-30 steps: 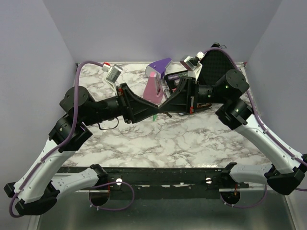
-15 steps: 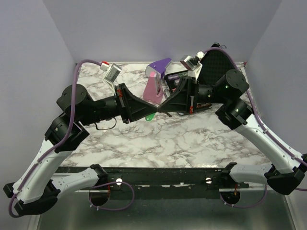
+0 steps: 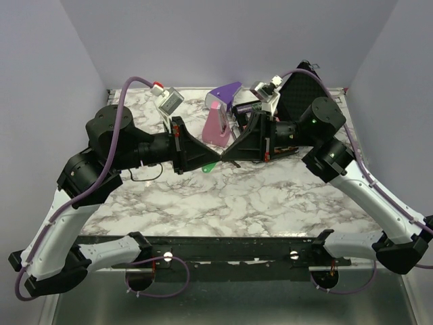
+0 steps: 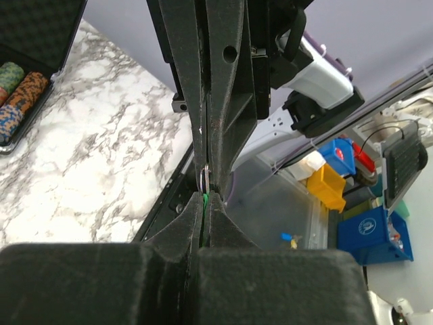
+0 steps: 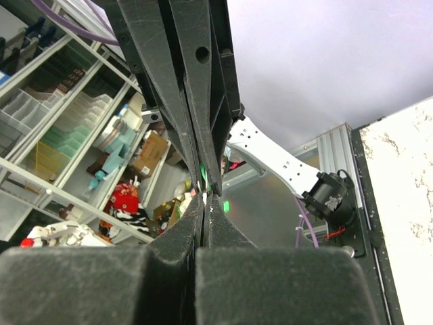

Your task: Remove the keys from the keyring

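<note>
My two grippers meet tip to tip above the middle of the marble table [image 3: 270,196]. The left gripper [image 3: 217,161] is shut on the green key [image 3: 211,166], whose green head shows as a sliver between its pads [image 4: 203,203]. The right gripper [image 3: 227,156] is shut on the keyring, a thin silvery sliver [image 5: 204,198] at its tips. In the left wrist view the keyring [image 4: 205,180] sits just past my left gripper [image 4: 205,196]. The right wrist view shows the green key [image 5: 203,172] just beyond my right gripper [image 5: 206,198]. Any other keys are hidden.
A purple-and-pink wedge [image 3: 220,122] stands just behind the grippers. An open black case [image 3: 304,91] at the back right holds stacked poker chips [image 4: 20,88]. A dark box [image 3: 247,107] lies beside the wedge. Grey walls close in the left, back and right.
The left gripper's jaws have closed onto the green key, which hung loose below the tips before. The left arm has risen and swung slightly. The right gripper stays shut.
</note>
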Available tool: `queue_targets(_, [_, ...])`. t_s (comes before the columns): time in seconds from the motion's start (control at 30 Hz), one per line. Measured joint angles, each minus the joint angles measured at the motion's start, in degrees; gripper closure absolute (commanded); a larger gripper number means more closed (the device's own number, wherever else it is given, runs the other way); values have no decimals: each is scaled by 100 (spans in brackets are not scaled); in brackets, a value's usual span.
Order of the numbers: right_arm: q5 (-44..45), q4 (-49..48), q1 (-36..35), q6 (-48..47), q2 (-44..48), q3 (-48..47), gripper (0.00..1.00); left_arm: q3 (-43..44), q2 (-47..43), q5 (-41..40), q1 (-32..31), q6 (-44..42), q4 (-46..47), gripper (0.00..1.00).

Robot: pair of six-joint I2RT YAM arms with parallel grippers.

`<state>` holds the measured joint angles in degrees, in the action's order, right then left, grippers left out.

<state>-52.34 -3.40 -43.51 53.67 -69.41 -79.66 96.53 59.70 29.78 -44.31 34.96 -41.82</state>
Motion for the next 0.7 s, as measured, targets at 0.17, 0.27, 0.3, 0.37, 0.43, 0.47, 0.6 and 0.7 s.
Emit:
queue_targets(0.17, [-107, 160, 0, -85, -37, 0, 99, 175, 114, 111, 0, -262, -374, 100])
queue_targets(0.27, [-166, 256, 0, -122, -48, 0, 99, 262, 175, 203, 0, -398, -560, 100])
queue_targets(0.3, [-188, 286, 0, -127, -48, 0, 99, 291, 199, 229, 0, -431, -619, 100])
queue_targets(0.37, [-247, 332, 0, -136, -57, 0, 99, 345, 243, 282, 0, -501, -717, 100])
queue_targets(0.43, [-295, 356, 0, -160, -76, 0, 99, 376, 273, 315, 0, -560, -789, 100])
queue_targets(0.47, [-321, 369, 0, -170, -85, -2, 99, 400, 291, 323, 0, -603, -839, 100])
queue_targets(0.6, [-407, 529, 0, -221, -114, -35, 99, 466, 339, 389, 0, -743, -1034, 100])
queue_targets(0.7, [-452, 658, 0, -256, -122, -66, 99, 518, 393, 424, 0, -791, -1110, 100])
